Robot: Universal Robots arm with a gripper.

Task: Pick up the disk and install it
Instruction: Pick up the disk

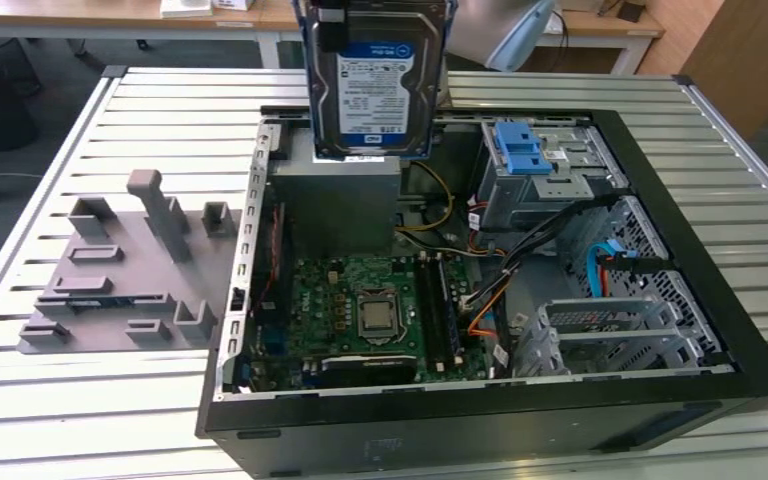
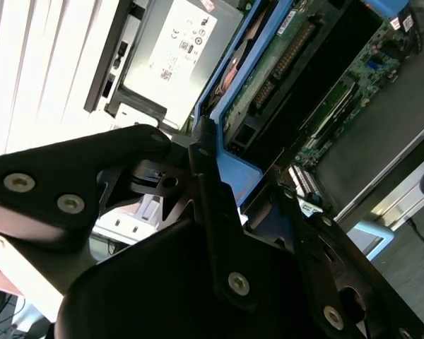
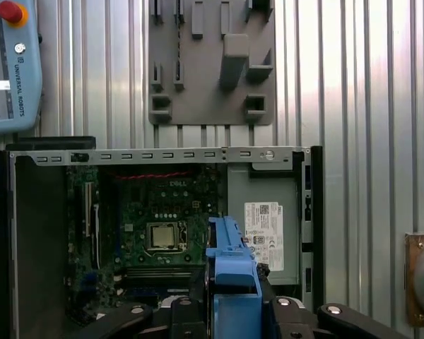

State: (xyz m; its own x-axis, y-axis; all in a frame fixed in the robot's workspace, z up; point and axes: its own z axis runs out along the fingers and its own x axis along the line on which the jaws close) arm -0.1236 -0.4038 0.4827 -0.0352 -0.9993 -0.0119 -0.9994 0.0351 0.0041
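The disk (image 1: 373,85) hangs upright over the back of the open computer case (image 1: 491,425), its white-and-blue label facing the exterior view. It has a silver body edged by a bright blue carrier frame (image 3: 233,272). My gripper (image 1: 381,10) holds it from above, at the exterior view's top edge. In both wrist views the black fingers (image 2: 212,205) are shut on the blue frame (image 2: 233,159), with the motherboard (image 3: 162,212) below. The disk is clear of the case and touches nothing else.
Inside the case are a grey power-supply box (image 1: 337,200), a drive cage with a blue latch (image 1: 524,150) and a silver perforated cage (image 1: 611,335). A grey fixture plate with pegs (image 1: 124,270) lies on the slatted table (image 1: 77,410) at the exterior view's left. A teach pendant (image 3: 10,63) lies to the left of the plate in the first wrist view.
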